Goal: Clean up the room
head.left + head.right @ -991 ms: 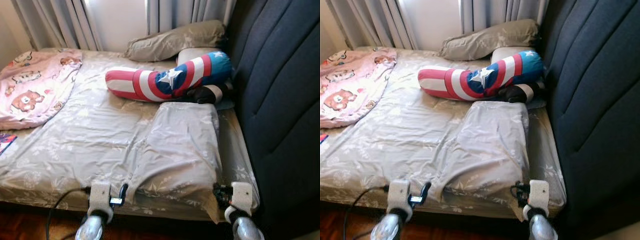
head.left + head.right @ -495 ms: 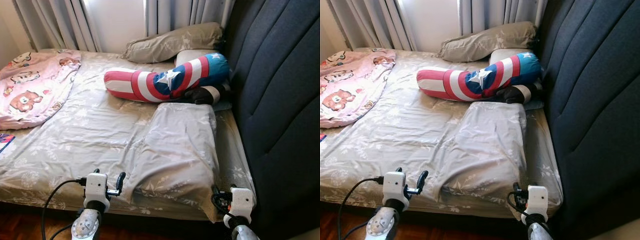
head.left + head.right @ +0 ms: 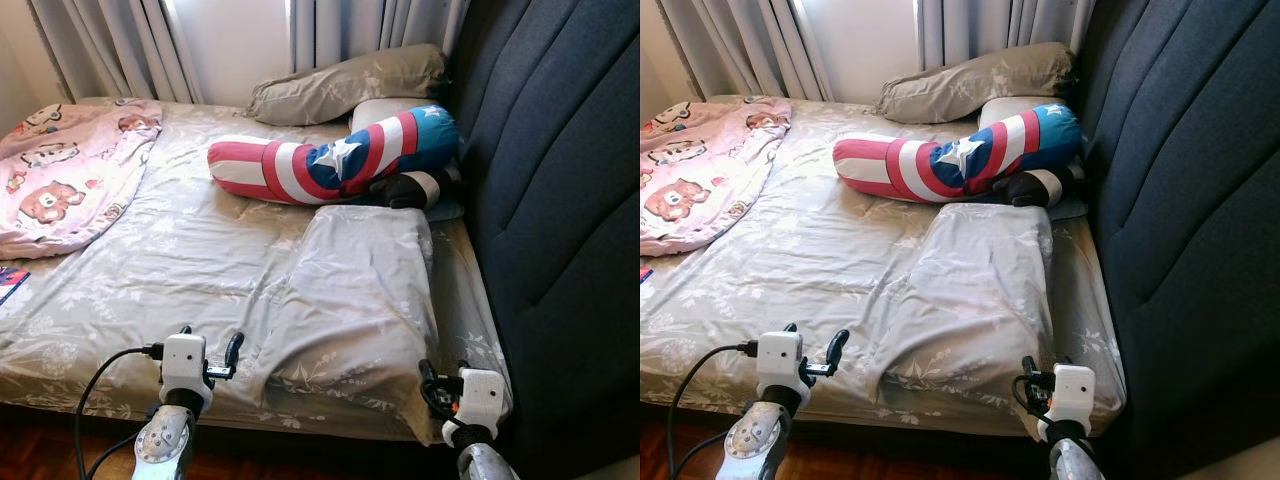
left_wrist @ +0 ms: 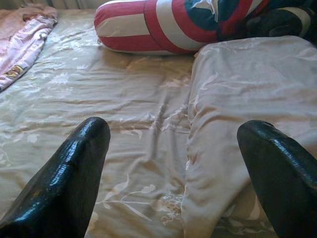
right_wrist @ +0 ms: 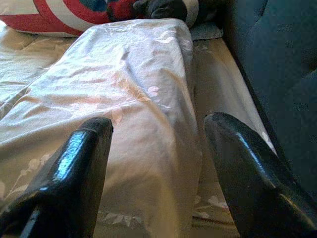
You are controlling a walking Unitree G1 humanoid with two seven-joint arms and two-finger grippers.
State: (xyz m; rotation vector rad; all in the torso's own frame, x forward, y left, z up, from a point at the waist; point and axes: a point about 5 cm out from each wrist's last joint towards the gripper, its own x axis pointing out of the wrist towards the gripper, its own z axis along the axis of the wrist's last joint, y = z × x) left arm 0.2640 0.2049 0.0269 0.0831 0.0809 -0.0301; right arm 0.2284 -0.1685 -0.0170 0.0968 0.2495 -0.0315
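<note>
Bedroom: bed, pillows, curtains

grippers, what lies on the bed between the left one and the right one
The near edge of the folded blanket lies between the left gripper and right gripper, seen in the left eye view.

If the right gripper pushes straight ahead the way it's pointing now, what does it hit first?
Most likely the folded grey blanket on the bed: it lies straight ahead between the open fingers of the right gripper. The dark headboard runs alongside, off that line. Depth is hard to judge.
</note>
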